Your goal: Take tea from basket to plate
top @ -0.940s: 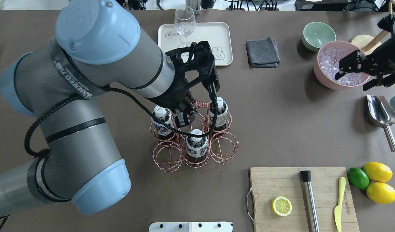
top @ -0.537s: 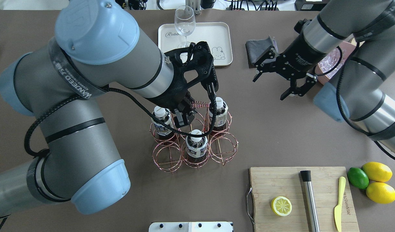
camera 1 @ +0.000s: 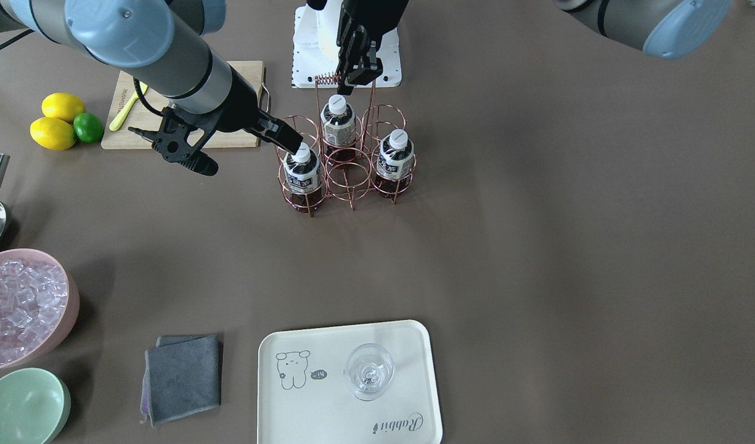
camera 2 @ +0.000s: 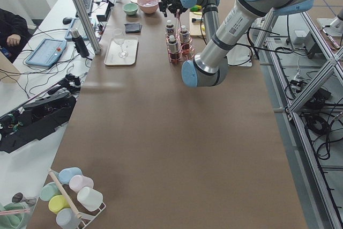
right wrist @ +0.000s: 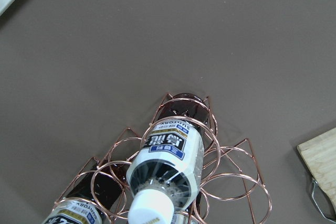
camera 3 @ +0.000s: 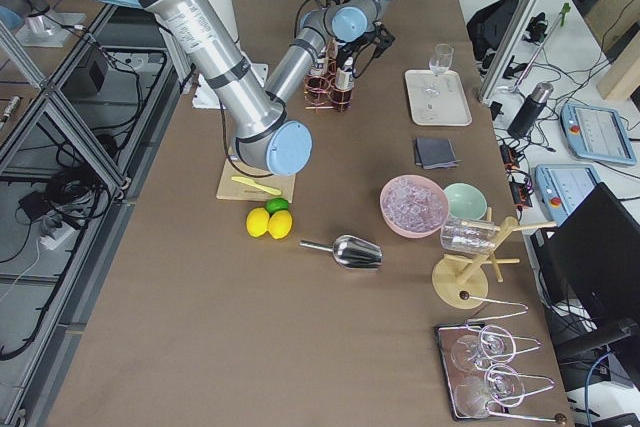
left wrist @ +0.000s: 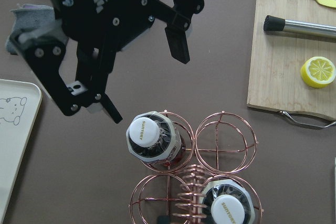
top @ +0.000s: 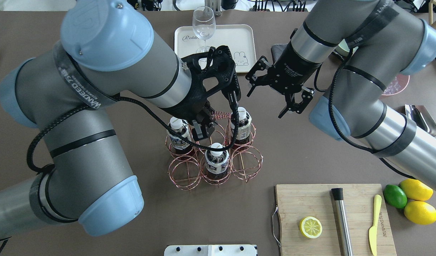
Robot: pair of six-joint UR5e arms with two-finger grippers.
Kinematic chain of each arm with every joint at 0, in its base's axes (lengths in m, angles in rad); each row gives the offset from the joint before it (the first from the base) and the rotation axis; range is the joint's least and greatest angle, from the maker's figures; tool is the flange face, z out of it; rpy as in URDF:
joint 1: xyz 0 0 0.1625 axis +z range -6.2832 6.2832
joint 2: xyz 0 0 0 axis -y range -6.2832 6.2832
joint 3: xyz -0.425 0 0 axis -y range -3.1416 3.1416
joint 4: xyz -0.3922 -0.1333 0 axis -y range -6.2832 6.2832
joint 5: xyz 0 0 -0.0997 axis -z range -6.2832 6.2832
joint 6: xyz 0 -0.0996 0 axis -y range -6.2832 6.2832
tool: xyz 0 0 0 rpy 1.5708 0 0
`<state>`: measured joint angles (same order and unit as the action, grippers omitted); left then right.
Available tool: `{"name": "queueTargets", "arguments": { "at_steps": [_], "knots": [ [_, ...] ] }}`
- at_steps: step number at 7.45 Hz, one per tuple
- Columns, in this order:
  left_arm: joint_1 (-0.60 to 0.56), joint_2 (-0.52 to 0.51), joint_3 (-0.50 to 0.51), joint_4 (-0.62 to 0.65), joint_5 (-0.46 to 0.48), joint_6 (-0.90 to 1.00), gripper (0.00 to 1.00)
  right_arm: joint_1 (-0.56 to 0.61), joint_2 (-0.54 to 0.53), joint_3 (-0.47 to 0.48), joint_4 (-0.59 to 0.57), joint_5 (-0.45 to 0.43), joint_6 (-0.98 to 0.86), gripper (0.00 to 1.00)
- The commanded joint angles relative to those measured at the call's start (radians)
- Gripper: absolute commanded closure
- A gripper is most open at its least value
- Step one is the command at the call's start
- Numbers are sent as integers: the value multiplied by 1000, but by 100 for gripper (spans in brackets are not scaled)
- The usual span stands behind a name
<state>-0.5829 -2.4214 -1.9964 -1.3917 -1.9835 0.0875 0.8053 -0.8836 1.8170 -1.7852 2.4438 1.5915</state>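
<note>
Nearest thing in the overhead view is the wooden cutting board, lower right, with a lemon half on it.

Mid-frame the basket sits on the brown surface with three bottles standing upright in its rings. The left gripper comes down on the top of the handle, jaws closed on the bar right beside the coil. The fingertips are mostly buried under the black wrist mount, and that mount hides the back middle ring too. In the left wrist view they're cut off at the bottom edge.

The tea is in the back right ring, white cap on. The right gripper hangs just up and right of it, jaws wide open. In the front-facing view one finger overlaps the cap and I can't tell if it's touching. The left wrist view puts the jaws beside the bottle, not around it. The other two bottles are in the back left and front middle rings.

Top centre is the plate, its lower left edge covered by the left wrist. A stemmed glass stands on it and cuts off the "Rabbit" lettering. The right arm hides most of the pink bowl, just a sliver shows.
</note>
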Motion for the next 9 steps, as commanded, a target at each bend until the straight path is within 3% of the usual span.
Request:
{"name": "queueTargets", "arguments": {
  "at_steps": [1, 2, 3, 5, 7, 8, 9],
  "knots": [
    [0, 1, -1, 0, 0, 0, 100, -67, 108, -98, -63, -84, -2, 9],
    [0, -1, -1, -1, 0, 0, 100, -70, 115, -100, -80, -97, -2, 10],
    [0, -4, -1, -1, 0, 0, 100, -71, 111, -99, -80, -98, -2, 21],
    [0, -1, -1, -1, 0, 0, 100, -71, 107, -97, -82, -111, -2, 53],
    [0, 1, -1, -1, 0, 0, 100, -69, 110, -99, -83, -133, -2, 67],
    [0, 1, 2, -1, 0, 0, 100, -71, 111, -93, -83, -141, -2, 92],
    [0, 1, 5, -1, 0, 0, 100, -64, 109, -90, -83, -141, -2, 100]
  ]
}}
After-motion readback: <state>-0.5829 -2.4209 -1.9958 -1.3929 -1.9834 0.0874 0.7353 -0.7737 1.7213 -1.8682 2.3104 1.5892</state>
